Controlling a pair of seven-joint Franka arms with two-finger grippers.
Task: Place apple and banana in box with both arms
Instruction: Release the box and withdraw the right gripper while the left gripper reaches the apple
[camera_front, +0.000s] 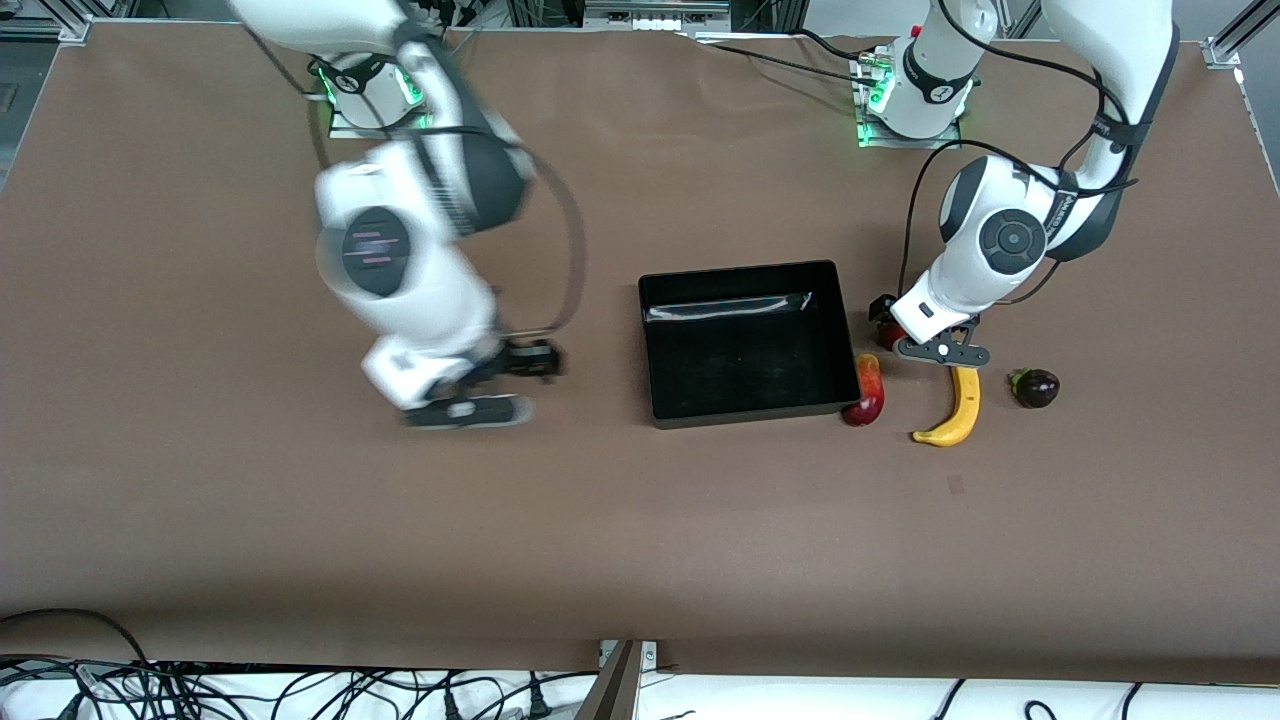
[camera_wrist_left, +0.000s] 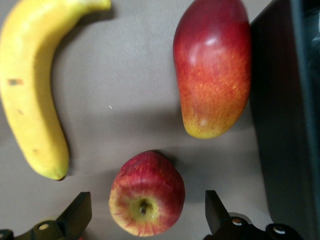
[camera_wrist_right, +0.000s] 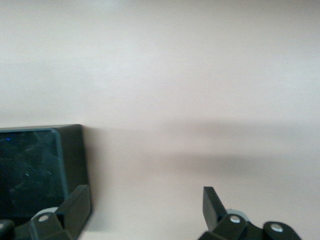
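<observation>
Since the apple (camera_wrist_left: 146, 194) sits squarely between the spread fingers of the left claw (camera_front: 943, 351), the coming move looks to turn on a straight descent and a pinch. It rests on the table (camera_front: 300, 520) just beside the box (camera_front: 745, 400), toward the left arm's end, dimple up, and from across the table it is almost wholly hidden under the wrist. Taking the apple as the centre of a clock laid on the front view, the banana (camera_front: 958, 410) lies at about four o'clock, close by, its long axis running roughly twelve to six with the lower tip hooking toward the box. A mango-like fruit (camera_front: 866, 393) lies at about seven o'clock, touching or nearly touching the box wall. A dark fruit (camera_front: 1035, 387) sits out at four o'clock, past the banana. I'd judge the left arm the nearer to both task fruits. Nothing is in the box yet. Over bare table at the box's nine o'clock, toward the right arm's end, the right claw (camera_front: 480, 390) hangs spread and holds nothing.
</observation>
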